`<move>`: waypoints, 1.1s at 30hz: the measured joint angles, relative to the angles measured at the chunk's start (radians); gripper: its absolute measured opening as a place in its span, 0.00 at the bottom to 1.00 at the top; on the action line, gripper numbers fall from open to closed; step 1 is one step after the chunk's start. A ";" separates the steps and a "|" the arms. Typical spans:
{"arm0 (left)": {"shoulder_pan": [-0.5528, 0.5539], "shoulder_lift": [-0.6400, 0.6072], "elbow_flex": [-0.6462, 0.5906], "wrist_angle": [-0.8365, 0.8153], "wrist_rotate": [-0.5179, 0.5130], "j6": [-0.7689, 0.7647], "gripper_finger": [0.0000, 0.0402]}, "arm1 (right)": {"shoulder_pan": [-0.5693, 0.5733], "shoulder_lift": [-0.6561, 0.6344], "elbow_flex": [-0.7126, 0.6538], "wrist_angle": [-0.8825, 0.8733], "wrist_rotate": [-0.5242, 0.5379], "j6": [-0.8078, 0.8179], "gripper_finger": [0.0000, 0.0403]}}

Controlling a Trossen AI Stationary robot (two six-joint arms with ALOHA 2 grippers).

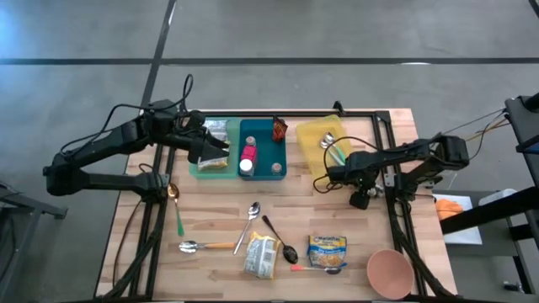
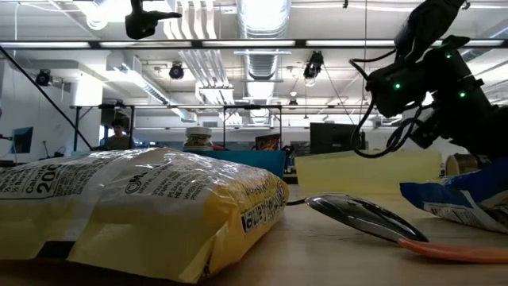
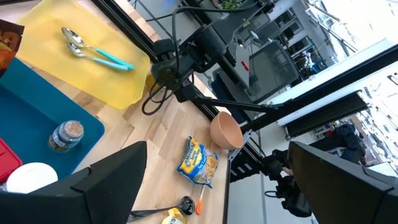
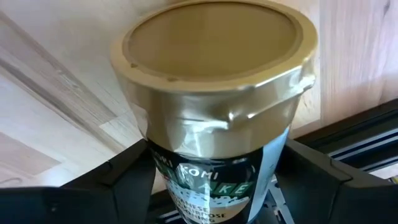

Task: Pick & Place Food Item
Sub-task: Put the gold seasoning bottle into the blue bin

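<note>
Between my right jaws [image 4: 214, 186], closed on its sides, a gold-lidded cup [image 4: 217, 93] sits above the worktop [image 4: 56, 81]; my left jaws [image 3: 217, 180] hang spread over the green tray [image 1: 274, 156].

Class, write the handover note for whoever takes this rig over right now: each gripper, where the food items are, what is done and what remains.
Right gripper: jaws either side of a gold-lidded cup, just in front of the yellow tray; whether it is lifted cannot be told.
Left gripper: open, empty, above the green tray.
Placed: a spice jar and other items in the teal tray; two spoons on the yellow tray.
Left on the table: yellow snack bag, blue snack packet, pink bowl, loose spoons.
Next, probably: place the cup.
</note>
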 joint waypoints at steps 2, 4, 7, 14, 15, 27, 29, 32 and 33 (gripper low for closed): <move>0.000 0.000 0.000 0.000 0.000 0.001 0.99 | 0.000 0.000 0.000 0.002 0.000 0.001 0.68; 0.000 0.000 0.000 0.000 0.000 0.006 0.99 | 0.001 0.000 0.000 0.007 0.000 0.009 0.68; 0.000 0.000 0.000 0.000 0.000 0.008 0.99 | 0.006 -0.002 0.011 0.017 -0.004 0.030 0.68; 0.000 0.000 0.000 -0.003 0.000 0.007 0.99 | 0.018 -0.058 0.091 0.057 -0.153 0.030 0.68; 0.000 0.000 0.000 -0.007 0.000 0.002 0.99 | 0.020 -0.071 0.101 0.052 -0.172 0.033 0.68; -0.001 0.063 0.000 -0.052 -0.031 -0.354 0.99 | 0.136 -0.199 0.267 0.067 -0.259 0.186 0.68; -0.001 0.107 0.000 -0.051 -0.039 -0.380 0.99 | 0.154 -0.186 0.321 0.067 -0.212 0.216 0.68; -0.001 0.191 0.000 -0.043 -0.042 -0.402 0.99 | 0.166 -0.142 0.416 0.075 -0.129 0.230 0.68; -0.001 0.219 0.000 -0.022 -0.041 -0.414 0.99 | 0.166 -0.123 0.448 0.074 -0.103 0.227 0.68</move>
